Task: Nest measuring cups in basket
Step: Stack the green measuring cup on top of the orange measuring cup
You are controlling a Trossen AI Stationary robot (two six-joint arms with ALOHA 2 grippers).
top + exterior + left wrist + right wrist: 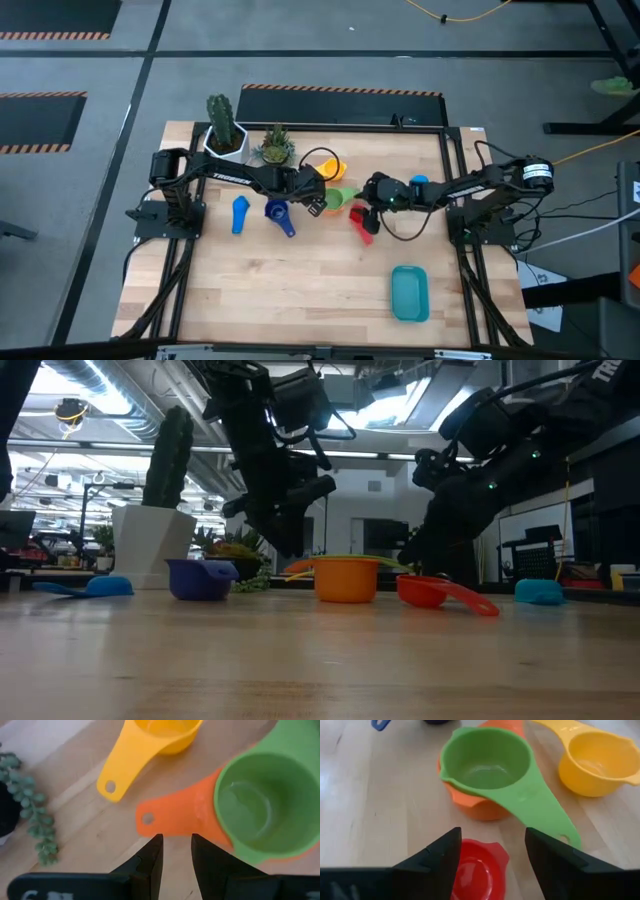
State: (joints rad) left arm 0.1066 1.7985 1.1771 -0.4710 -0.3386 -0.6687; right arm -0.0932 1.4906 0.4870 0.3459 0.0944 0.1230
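The green cup (487, 762) sits nested inside the orange cup (475, 805) at mid-table. The orange handle (170, 815) sticks out above the wood. The yellow cup (331, 168) stands just beyond them. The red cup (477, 870) stands on the table nearer the right arm. The dark blue cup (280, 215) and the light blue cup (240, 213) lie farther left. The teal basket (410, 292) rests near the table's front right. My left gripper (176, 845) hovers open by the orange handle's free end. My right gripper (492, 845) is open, its fingers standing either side of the red cup, above it.
A white pot with a cactus (225, 135) and a small trailing plant (274, 148) stand at the far left of the table, behind the left arm. A small blue thing (418, 182) lies beside the right arm. Bare wood stretches across the near half, left of the basket.
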